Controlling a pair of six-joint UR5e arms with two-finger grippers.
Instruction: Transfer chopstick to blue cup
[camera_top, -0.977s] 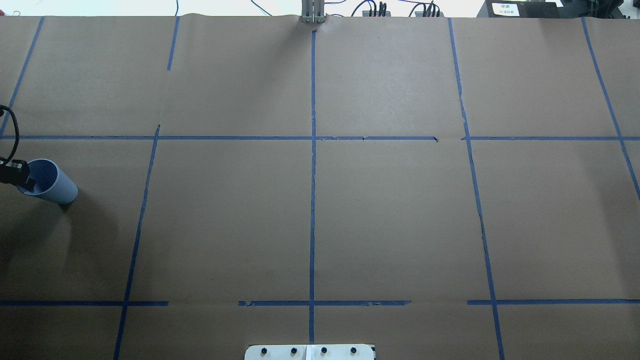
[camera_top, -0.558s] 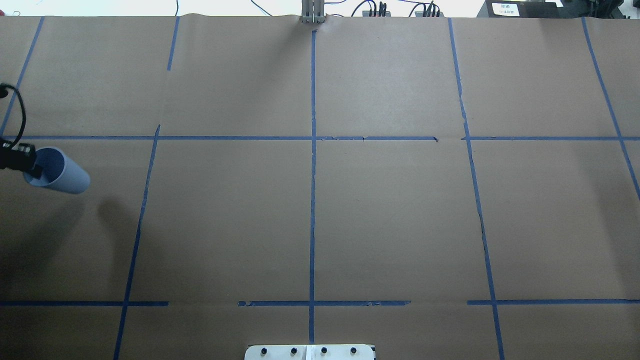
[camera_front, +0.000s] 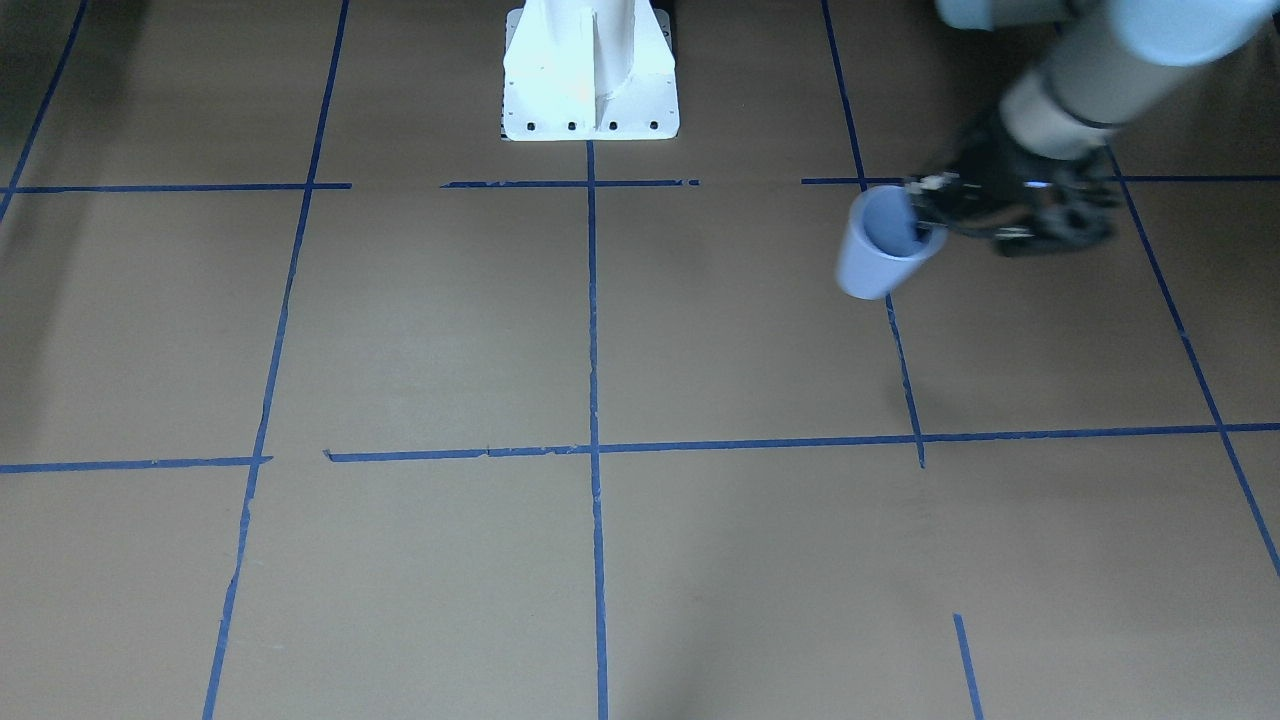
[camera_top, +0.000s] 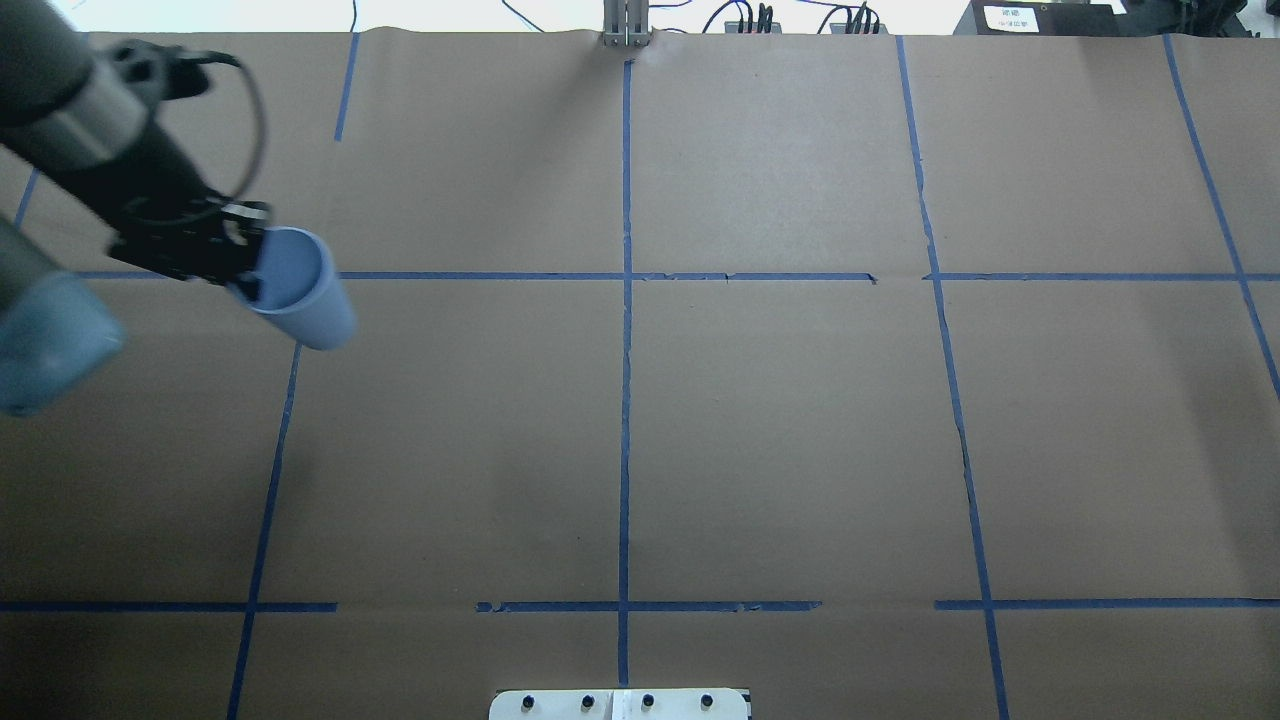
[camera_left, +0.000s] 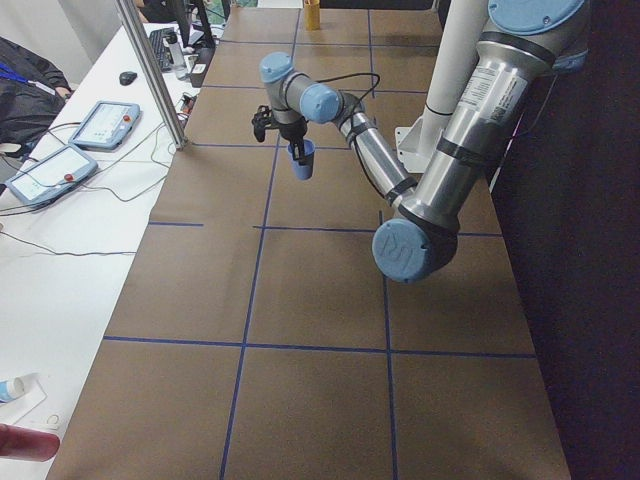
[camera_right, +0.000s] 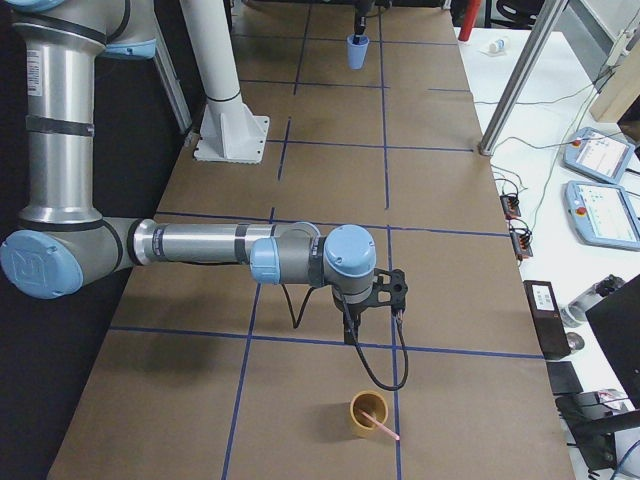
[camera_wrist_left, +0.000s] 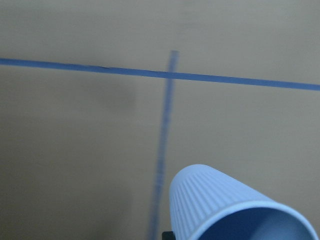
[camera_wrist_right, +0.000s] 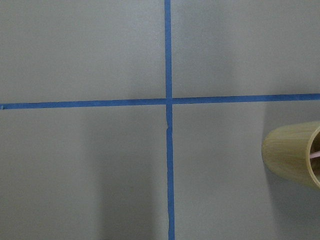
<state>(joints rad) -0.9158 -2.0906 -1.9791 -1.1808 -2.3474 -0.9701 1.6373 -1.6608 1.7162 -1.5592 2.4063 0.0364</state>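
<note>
step: placing cup | left claw (camera_top: 248, 272) clamped on blue cup (camera_top: 300, 300) rim, overhead upper left | right claw (camera_right: 350, 330): open, empty | next: likely set cup upright, then lift chopstick (camera_right: 382, 428) from tan cup (camera_right: 356, 428)

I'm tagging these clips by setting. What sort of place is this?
Probably a robotics lab workcell: two robot arms at a paper-covered table gridded with blue tape, and teach pendants on the white bench beside it.
</note>
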